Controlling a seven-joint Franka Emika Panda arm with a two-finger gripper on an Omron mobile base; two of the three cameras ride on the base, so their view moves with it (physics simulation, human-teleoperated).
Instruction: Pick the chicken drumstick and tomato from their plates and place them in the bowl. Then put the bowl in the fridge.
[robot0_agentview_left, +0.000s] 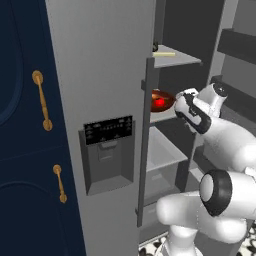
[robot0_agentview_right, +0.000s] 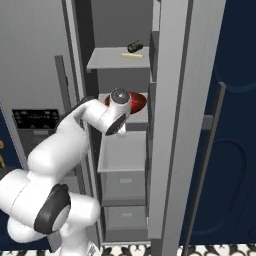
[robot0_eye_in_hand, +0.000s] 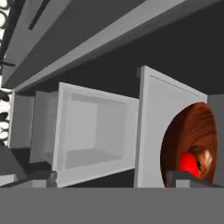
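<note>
Hand view: bowl (robot0_eye_in_hand: 192, 140) sits on a grey shelf (robot0_eye_in_hand: 153, 127) inside the fridge (robot0_agentview_left: 100, 65), rolled sideways in frame by the hand's tilt. Tomato (robot0_eye_in_hand: 189, 162) lies in it — bright red, with a brownish shape touching it that is probably the chicken drumstick (robot0_eye_in_hand: 205, 158). Gripper (robot0_eye_in_hand: 109, 177) has its fingers spread wide, nothing between them; one fingertip (robot0_eye_in_hand: 183, 177) stands just beside the bowl's rim.

Judgement: placement looks done, step in hand is clearing out. Best to back the hand straight away from the shelf edge, fingers kept apart, so the rim is not nudged.

Below the bowl's shelf a pale drawer (robot0_eye_in_hand: 92, 131) shows nothing inside — upper shelf (robot0_agentview_right: 120, 59) holds a small dark object (robot0_agentview_right: 135, 46).
</note>
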